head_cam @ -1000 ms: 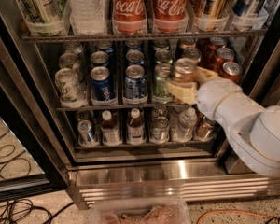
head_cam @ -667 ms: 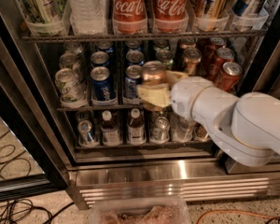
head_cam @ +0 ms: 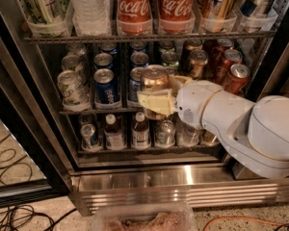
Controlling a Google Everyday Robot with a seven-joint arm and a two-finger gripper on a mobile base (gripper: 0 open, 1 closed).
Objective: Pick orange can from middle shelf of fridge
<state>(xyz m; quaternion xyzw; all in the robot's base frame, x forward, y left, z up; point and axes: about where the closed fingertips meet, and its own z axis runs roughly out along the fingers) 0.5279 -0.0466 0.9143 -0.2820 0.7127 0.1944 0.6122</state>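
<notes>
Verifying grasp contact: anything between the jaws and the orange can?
Nothing. In the camera view the gripper has its jaws shut directly on the orange can, held in front of the middle shelf.

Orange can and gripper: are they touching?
Touching. The camera view shows the gripper's pale fingers pressed against the orange can, holding it in front of the middle shelf.

Two Coca-Cola cans [head_cam: 133,6] stand on the top rack [head_cam: 149,36] beside a clear water bottle [head_cam: 89,8], with a green-and-white can [head_cam: 41,4] at far left. Blue cans [head_cam: 106,83] and red cans [head_cam: 236,76] flank the hand [head_cam: 160,93] at mid-view. Small bottles [head_cam: 140,129] line the bottom rack [head_cam: 149,150]. Black cables [head_cam: 9,162] lie on the speckled floor [head_cam: 33,211]; a clear plastic tub [head_cam: 142,218] sits at the lower edge.
</notes>
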